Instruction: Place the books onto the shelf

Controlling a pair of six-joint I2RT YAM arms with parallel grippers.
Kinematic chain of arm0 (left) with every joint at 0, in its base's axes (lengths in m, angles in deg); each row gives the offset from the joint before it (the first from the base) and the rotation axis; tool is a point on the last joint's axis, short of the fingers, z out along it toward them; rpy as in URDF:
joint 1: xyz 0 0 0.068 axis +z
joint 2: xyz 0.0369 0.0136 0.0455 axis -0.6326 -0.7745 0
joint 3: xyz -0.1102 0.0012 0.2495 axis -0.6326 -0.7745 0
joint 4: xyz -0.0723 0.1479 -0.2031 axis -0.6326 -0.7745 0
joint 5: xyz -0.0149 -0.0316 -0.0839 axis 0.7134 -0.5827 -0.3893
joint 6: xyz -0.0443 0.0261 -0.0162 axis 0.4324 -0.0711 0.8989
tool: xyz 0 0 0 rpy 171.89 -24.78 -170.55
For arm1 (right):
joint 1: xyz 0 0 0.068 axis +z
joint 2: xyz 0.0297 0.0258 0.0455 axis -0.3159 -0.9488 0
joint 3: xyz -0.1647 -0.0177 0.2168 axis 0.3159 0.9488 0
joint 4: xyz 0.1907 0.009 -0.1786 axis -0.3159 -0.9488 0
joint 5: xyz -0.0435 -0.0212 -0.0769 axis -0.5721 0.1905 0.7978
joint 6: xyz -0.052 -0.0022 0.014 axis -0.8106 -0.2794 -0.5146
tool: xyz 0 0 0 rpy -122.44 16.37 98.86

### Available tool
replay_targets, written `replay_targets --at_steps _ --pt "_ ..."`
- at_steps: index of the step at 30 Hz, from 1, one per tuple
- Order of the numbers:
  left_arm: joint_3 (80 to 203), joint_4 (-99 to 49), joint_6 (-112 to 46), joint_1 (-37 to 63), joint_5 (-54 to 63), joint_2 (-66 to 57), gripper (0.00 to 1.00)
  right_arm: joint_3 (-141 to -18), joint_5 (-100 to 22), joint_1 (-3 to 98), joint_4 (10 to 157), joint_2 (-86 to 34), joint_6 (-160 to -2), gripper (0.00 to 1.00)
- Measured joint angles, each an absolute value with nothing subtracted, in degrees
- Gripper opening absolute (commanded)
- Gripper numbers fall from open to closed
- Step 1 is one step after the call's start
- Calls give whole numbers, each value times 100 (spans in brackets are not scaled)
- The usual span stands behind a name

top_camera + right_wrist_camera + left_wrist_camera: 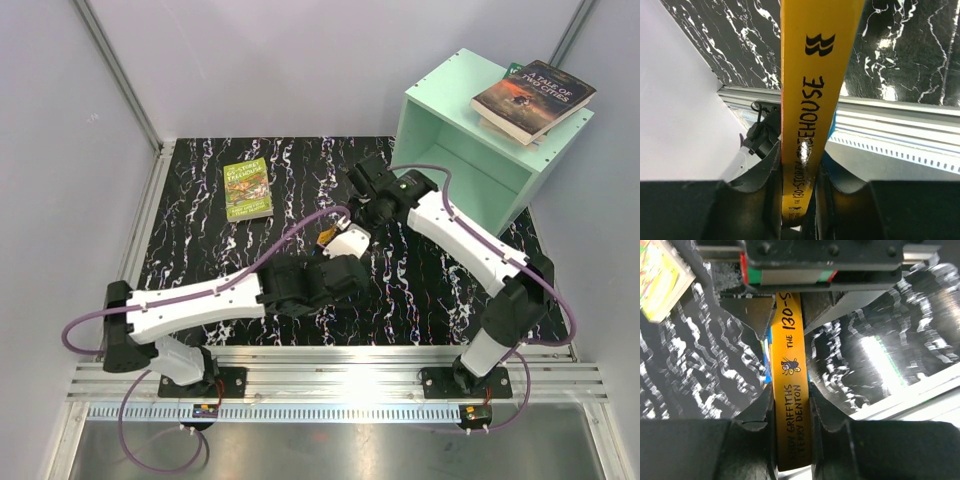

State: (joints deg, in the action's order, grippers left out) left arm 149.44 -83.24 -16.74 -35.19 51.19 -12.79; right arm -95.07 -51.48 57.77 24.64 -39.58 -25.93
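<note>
1. A black table (200, 260) with white marbling fills the scene between pale walls.
2. The shelf (470, 150), a mint-green wooden cube, stands at the far right corner. Its open face is turned towards the table's middle.
3. Two white-and-black robot arms reach in from the near edge and meet above the middle of the table.
4. A dark paperback (535, 95) titled "A Tale of Two Cities" lies flat on the shelf's top. It tops a small stack that juts past the right edge. A green cover edge shows beneath it.
5. A lime-green paperback (247, 190) lies flat, cover up, on the far left of the table, well apart from the shelf.
6. An orange-spined paperback (820, 75), a "Treehouse" title, hangs in the air between the two arms.
7. The right claw (799, 170) is clamped on one end of that spine.
8. The left claw (792, 405) grips the other end, with a finger pressed against each side.
</note>
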Motion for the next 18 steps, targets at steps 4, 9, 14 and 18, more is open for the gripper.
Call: replay_targets --at_steps 4,9,14,18 --pt "14813 -7846 -1854 -3331 4585 -689 0 -10777 -4731 5753 1546 -3971 -2919 100" --pt "14736 -7408 -1910 -2645 3261 -136 0 -13422 -3848 5427 1118 -3938 -3468 100" --pt "14620 -6510 -1738 -1845 1932 -164 0 -14001 -2982 4784 1048 -2902 -3586 100" --pt "14489 -5500 -1209 -1331 784 -621 0 -13419 -2663 4760 932 -1656 -3546 100"
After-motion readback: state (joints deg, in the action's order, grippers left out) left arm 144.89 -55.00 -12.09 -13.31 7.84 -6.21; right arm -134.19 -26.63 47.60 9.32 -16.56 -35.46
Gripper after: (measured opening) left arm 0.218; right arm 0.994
